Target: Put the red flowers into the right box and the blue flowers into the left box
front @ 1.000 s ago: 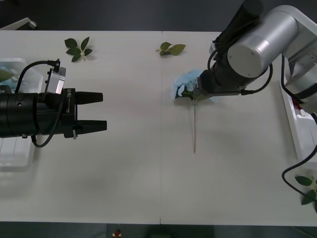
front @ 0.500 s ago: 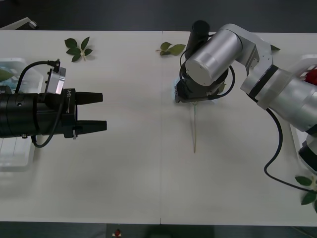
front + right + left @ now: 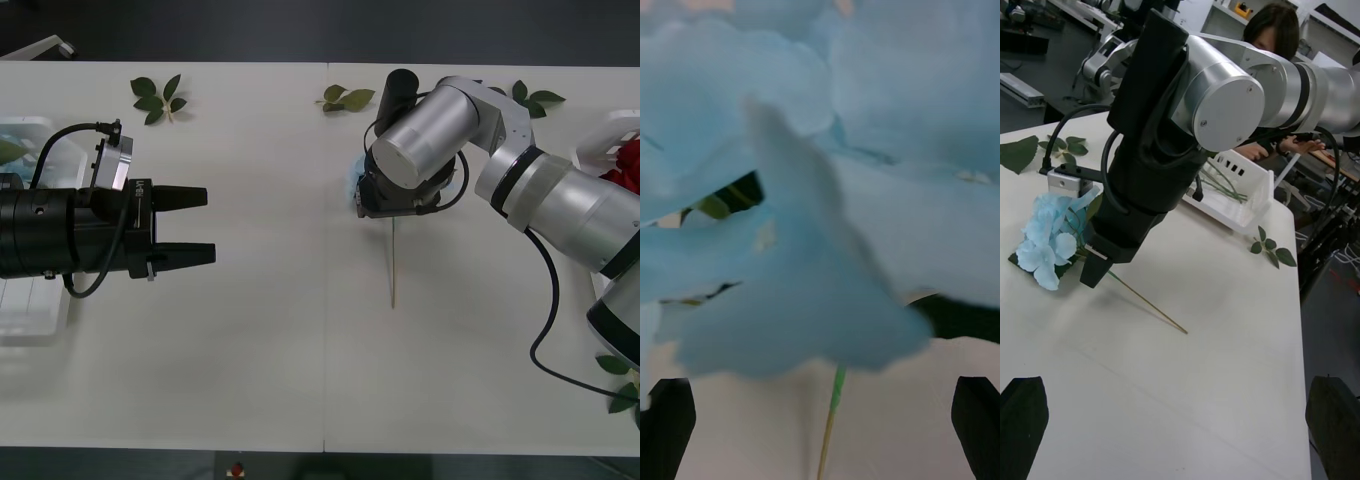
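Right gripper (image 3: 372, 205): lowered over the head of a blue flower (image 3: 352, 186) near the middle of the white surface (image 3: 250, 340); in its wrist view both black fingertips (image 3: 977, 420) stand wide apart at the corners, nothing between them, so the gripper is released; pale petals (image 3: 790, 247) lie directly ahead, very close, with the green stem (image 3: 833, 405) running back between the fingers

Blue flower: lying flat on the surface; head under the right gripper, thin stem (image 3: 395, 262) trailing from the head toward the robot; long axis roughly fore-and-aft, head pointing away from the robot

Left gripper (image 3: 190, 226): well apart from the flower, hovering on the left box's side, fingers spread and empty; judged the farther arm, waiting

Left box (image 3: 25, 325): beneath and behind the left arm

Right box (image 3: 600, 140): beyond the right arm's elbow, red flowers (image 3: 628, 162) already inside

Judgement: grasp not yet closed; the stem's line sits between the open fingers
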### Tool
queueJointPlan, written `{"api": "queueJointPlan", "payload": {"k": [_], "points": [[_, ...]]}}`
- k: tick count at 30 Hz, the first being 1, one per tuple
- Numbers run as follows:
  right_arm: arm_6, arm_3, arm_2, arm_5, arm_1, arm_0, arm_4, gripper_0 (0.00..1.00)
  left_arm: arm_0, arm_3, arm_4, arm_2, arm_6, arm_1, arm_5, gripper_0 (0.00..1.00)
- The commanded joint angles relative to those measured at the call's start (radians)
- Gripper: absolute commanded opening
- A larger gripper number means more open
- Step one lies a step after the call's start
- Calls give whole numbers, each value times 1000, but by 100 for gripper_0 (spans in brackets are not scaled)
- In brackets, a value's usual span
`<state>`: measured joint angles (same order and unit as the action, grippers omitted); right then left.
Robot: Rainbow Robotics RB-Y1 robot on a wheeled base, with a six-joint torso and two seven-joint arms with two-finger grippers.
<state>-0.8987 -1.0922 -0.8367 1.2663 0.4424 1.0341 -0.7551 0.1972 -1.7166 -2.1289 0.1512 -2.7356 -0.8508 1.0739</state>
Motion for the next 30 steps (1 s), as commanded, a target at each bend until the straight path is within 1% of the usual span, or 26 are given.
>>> {"api": "queueJointPlan", "payload": {"k": [1,6,22,30], "points": [[-69,17,-19,-31,-16,47,0,100,-19,-5,-9,4,30,18,8,100],[-77,51,-32,-65,-22,46,-10,100,-21,-5,-9,4,30,27,8,100],[-106,92,-42,-82,-41,46,-20,100,-24,-5,-8,4,30,30,8,100],[-125,141,-44,-117,-56,46,-27,100,-24,-5,-6,4,30,32,8,100]]}}
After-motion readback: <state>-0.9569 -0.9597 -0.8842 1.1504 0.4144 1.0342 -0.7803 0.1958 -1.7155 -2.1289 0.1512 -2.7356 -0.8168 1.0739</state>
